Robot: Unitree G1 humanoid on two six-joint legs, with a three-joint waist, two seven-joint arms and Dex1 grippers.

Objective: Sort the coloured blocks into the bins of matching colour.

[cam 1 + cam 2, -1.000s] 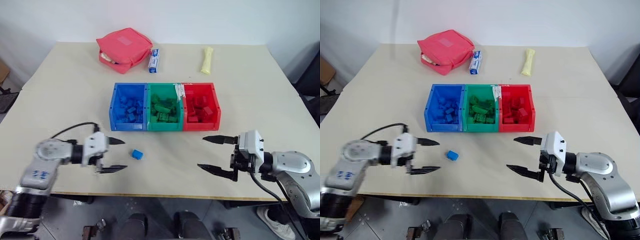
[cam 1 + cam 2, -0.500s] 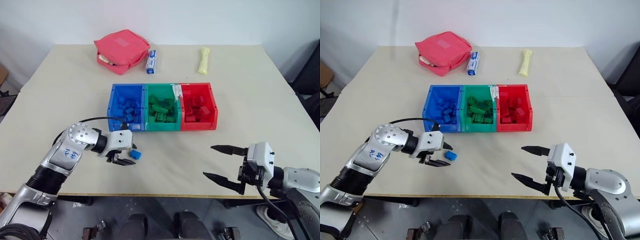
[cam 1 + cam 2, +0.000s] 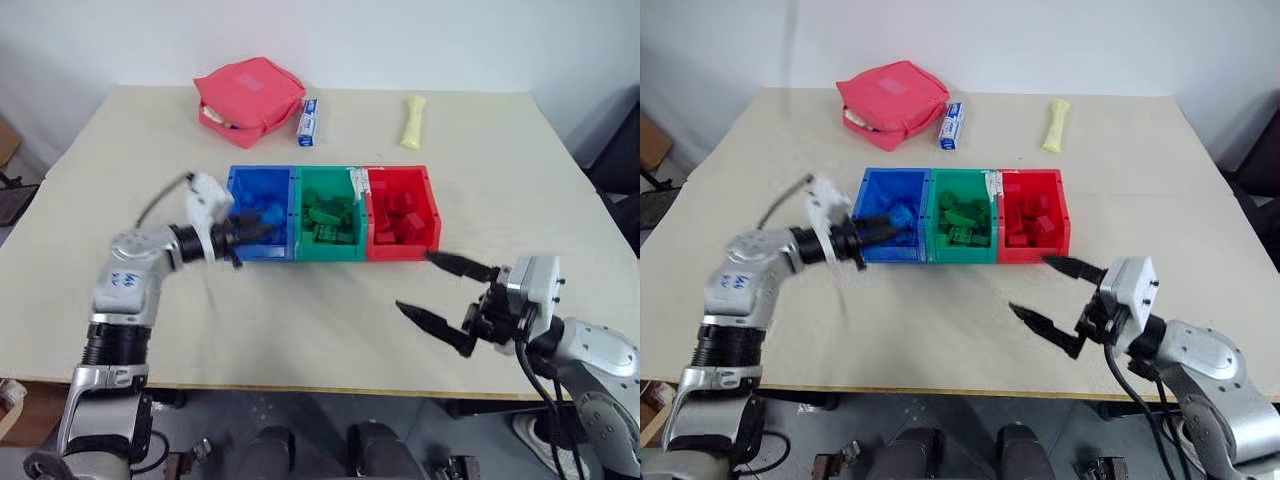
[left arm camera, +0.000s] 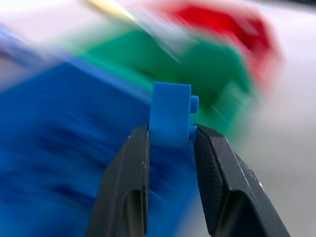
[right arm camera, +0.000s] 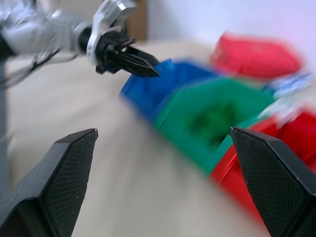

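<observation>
Your right hand [image 3: 447,300] hovers wide open over the counter's [image 3: 320,330] near edge. Farther in, your left hand [image 4: 170,140] pinches the blue block [image 4: 170,114] at the blue bin's [image 3: 262,213] front rim, beside the green bin [image 3: 329,215] and red bin [image 3: 402,213].

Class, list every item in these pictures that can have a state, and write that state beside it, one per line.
Left gripper: shut on small blue studded brick, at the blue bin.
Right gripper: open, empty, above the table.
Blue plastic bin: open-top, holding blue bricks.
Green plastic bin: open-top, holding green bricks.
Red plastic bin: open-top, holding red bricks.
Pink zip pouch: partly unzipped.
</observation>
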